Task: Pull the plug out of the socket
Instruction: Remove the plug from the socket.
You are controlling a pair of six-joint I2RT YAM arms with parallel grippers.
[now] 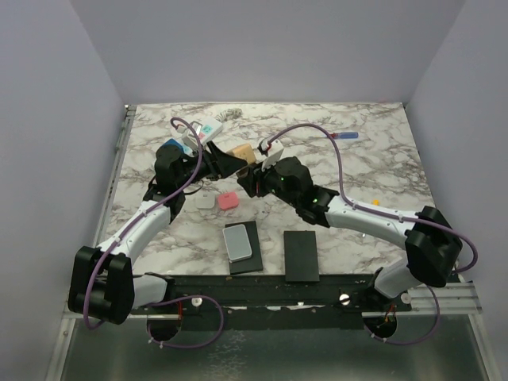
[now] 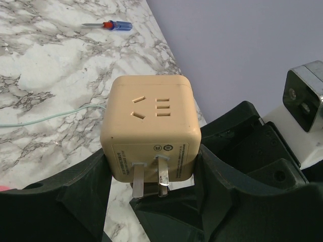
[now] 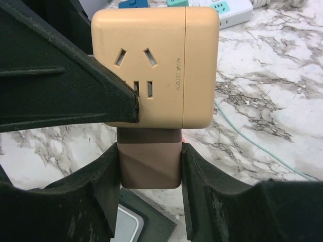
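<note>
A beige cube adapter (image 1: 240,152) with outlet slots is held above the table between both arms. My left gripper (image 2: 151,166) is shut on the cube (image 2: 149,126), whose two bare metal prongs point toward the wrist. A brown plug (image 3: 150,156) sits against the cube's (image 3: 156,65) lower face. My right gripper (image 3: 150,160) is shut on the plug's two sides. The long white power strip (image 1: 200,132) with pastel outlets lies at the back left, apart from both grippers. Its end also shows in the right wrist view (image 3: 229,11).
A blue and red screwdriver (image 1: 343,136) lies at the back right and shows in the left wrist view (image 2: 108,25). A pink block (image 1: 228,201), a grey device on a black pad (image 1: 240,242) and a black pad (image 1: 302,254) lie near the front. A thin teal cable (image 3: 252,141) crosses the marble.
</note>
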